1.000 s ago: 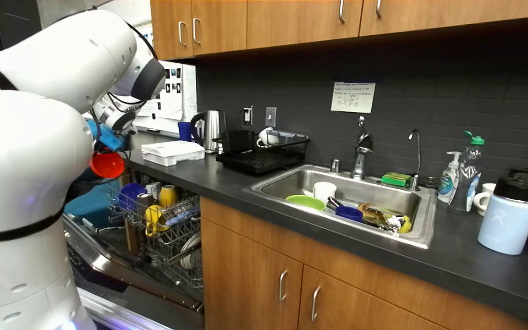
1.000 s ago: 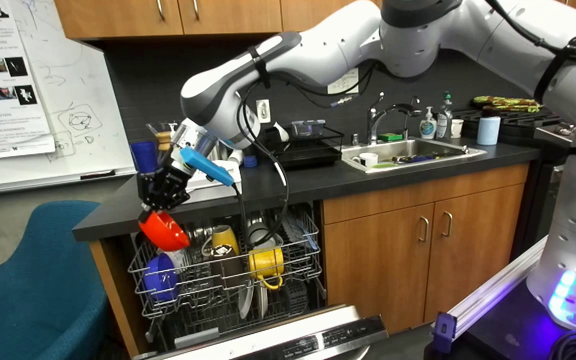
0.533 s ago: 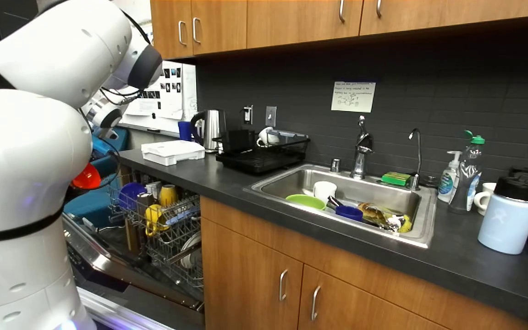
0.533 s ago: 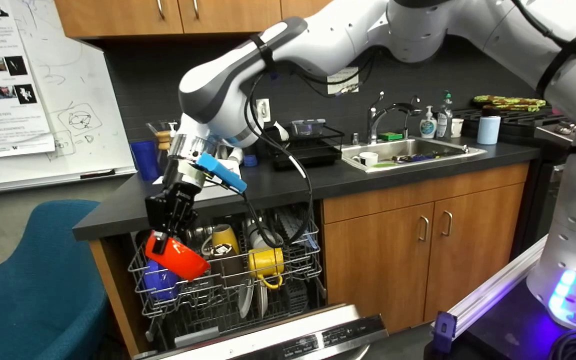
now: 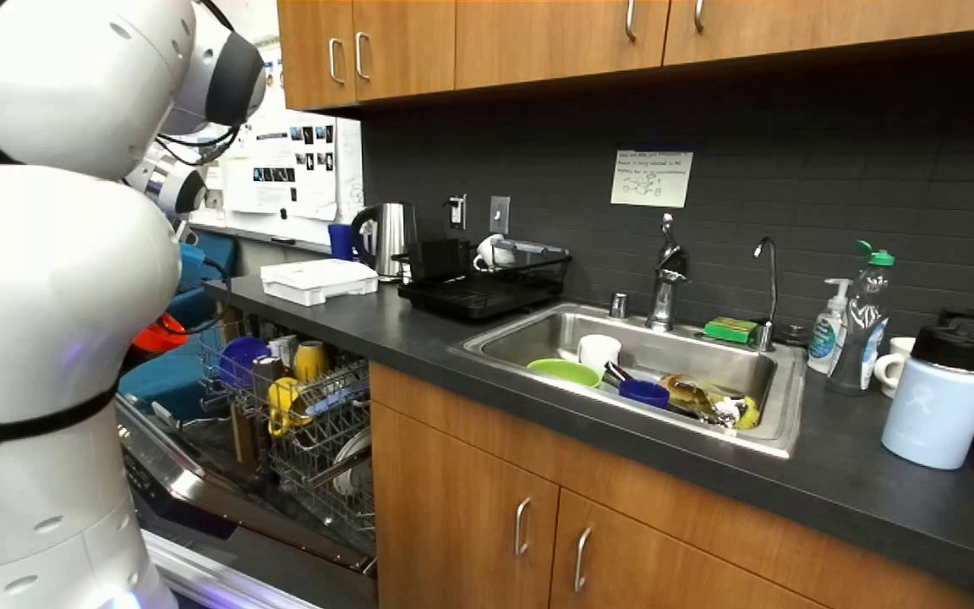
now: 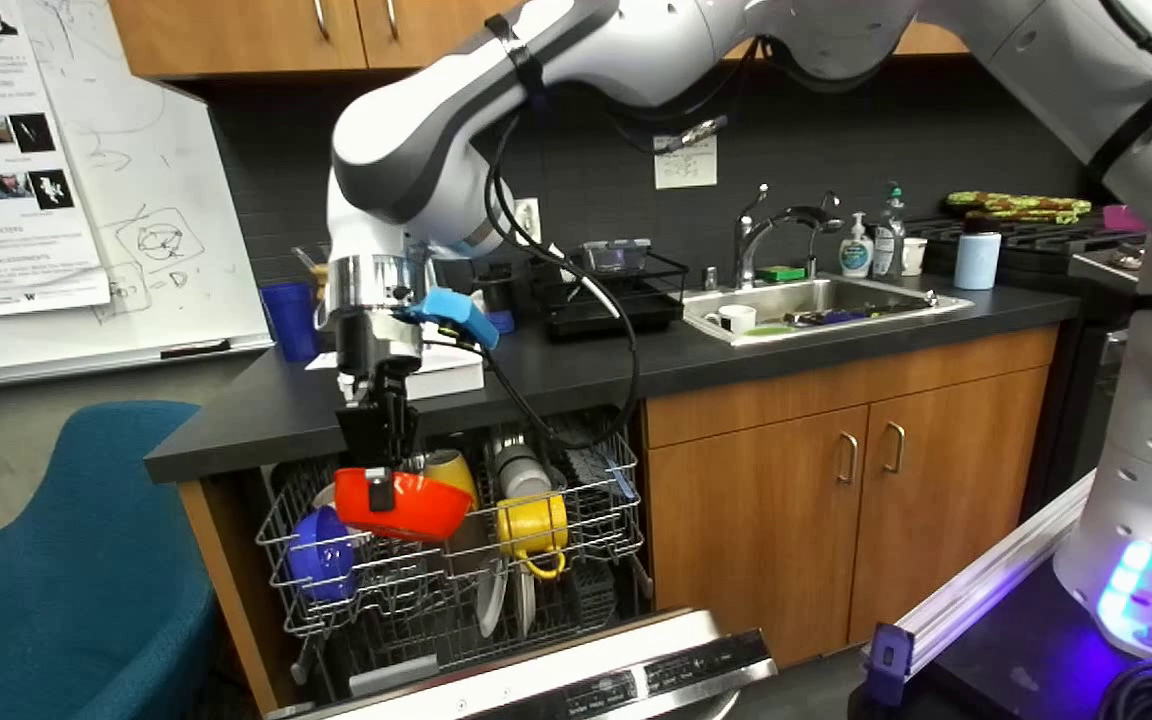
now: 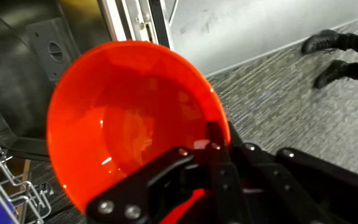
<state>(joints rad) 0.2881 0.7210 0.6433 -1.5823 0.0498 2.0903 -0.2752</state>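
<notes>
Black jointed fingers (image 7: 215, 133) clench the wall of a glossy red-orange round bowl (image 6: 428, 507), one inside, one outside, gripping at approx. 3 o'clock on its rim as wrist view sees it. Bowl tilts slightly, mouth up. In an exterior view it overlaps, by line of sight, the silver wire dishwasher rack (image 6: 416, 580); can't tell if they touch. In wrist view, rack wires show at 8 o'clock, apart from the bowl.

Rel. to the held bowl, same exterior view: round deep-blue bowl (image 6: 321, 555) leans in the rack at 8 o'clock; tall mustard-yellow cup (image 6: 451, 470), partly hidden, at 2; short bright-yellow mug (image 6: 528, 517), handle toward 6, sits just past 3; thin pale plates (image 6: 492, 600) on edge, lower down, btwn 4 & 5. Lowered steel-edged dishwasher door (image 6: 536, 672) at 5. Dark counter (image 6: 556, 372) runs approx. 10 to 2, w/ white rectangular box (image 6: 448, 378) btwn 12 & 1. Stainless steel sink (image 6: 871, 292) at 2, w/ lime-green bowl (image 5: 567, 372), white cup (image 5: 599, 351) & small dark-blue cup (image 5: 644, 393) in it. Teal upholstered chair (image 6: 46, 560) btwn 8 & 9.

Wrist view: black laced shoes (image 7: 322, 43) at 2 o'clock on grey patterned carpet (image 7: 259, 102).
</notes>
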